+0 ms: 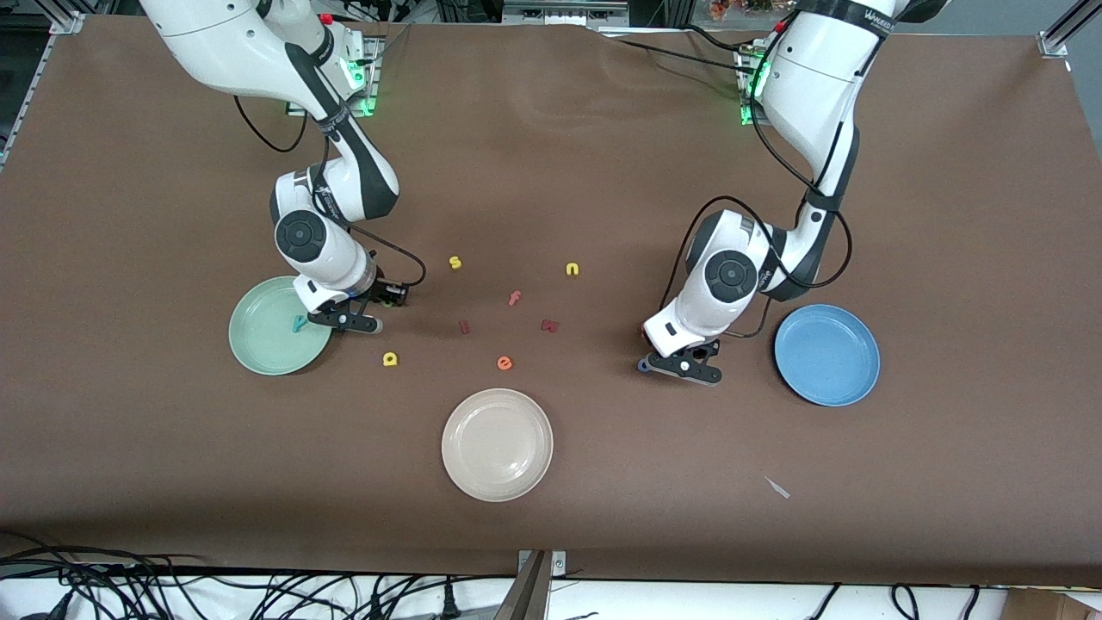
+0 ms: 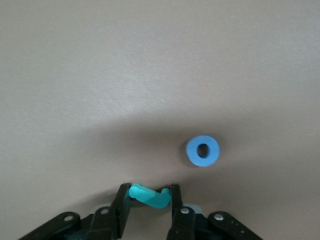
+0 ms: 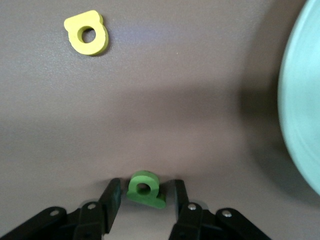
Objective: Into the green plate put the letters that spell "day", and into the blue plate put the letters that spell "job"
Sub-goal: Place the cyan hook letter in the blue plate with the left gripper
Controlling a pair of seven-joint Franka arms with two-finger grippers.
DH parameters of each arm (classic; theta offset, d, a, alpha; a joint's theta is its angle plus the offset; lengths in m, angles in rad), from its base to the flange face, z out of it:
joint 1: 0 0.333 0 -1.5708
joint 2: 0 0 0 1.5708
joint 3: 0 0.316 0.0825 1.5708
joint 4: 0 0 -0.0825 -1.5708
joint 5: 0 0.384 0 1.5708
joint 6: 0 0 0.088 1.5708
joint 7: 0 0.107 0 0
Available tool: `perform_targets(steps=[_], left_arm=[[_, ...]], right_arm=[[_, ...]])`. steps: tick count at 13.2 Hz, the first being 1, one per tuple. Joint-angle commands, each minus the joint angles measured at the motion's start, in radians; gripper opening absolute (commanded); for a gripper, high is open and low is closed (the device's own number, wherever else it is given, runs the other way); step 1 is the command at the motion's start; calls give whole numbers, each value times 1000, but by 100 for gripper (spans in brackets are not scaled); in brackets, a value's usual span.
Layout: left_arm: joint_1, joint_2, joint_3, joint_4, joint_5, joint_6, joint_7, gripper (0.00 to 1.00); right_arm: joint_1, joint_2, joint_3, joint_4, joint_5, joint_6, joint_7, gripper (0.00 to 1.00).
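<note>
In the left wrist view my left gripper [image 2: 150, 195] is shut on the teal j [image 2: 150, 196], low over the table. The blue ring o [image 2: 202, 151] lies just ahead of it. Seen from the front, that gripper [image 1: 680, 366] is beside the o [image 1: 643, 366], with the blue plate [image 1: 826, 353] toward the left arm's end. My right gripper [image 3: 144, 196] stands open around the green d [image 3: 145, 189], with a gap at each finger. It [image 1: 353, 317] sits at the rim of the green plate [image 1: 258, 340], which holds the teal y [image 1: 299, 323]. The yellow a [image 1: 390, 359] lies nearer the front camera.
A cream-white plate [image 1: 497, 444] sits near the front edge. Mid-table lie a yellow s [image 1: 455, 263], a yellow n [image 1: 572, 269], a pink f [image 1: 514, 298], an orange e [image 1: 504, 363] and two dark red letters [image 1: 551, 325].
</note>
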Motion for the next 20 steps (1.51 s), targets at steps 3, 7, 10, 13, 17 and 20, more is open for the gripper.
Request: perform_targets(steps=[3, 7, 10, 13, 17, 20], left_arm=[[111, -189, 15, -108, 4, -90, 108, 17], [304, -338, 12, -278, 4, -93, 387, 19], [379, -337, 12, -309, 2, -90, 492, 26], [373, -331, 10, -306, -10, -85, 481, 87], [335, -337, -16, -295, -34, -81, 470, 91], [210, -303, -16, -265, -173, -78, 429, 90]], right_arm=[[8, -8, 1, -13, 10, 7, 8, 41], [10, -2, 1, -13, 10, 11, 8, 35], [10, -1, 1, -12, 10, 11, 8, 32], [10, 4, 1, -7, 10, 11, 6, 26], [16, 1, 1, 26, 10, -23, -1, 21], [16, -11, -4, 105, 7, -156, -15, 20]])
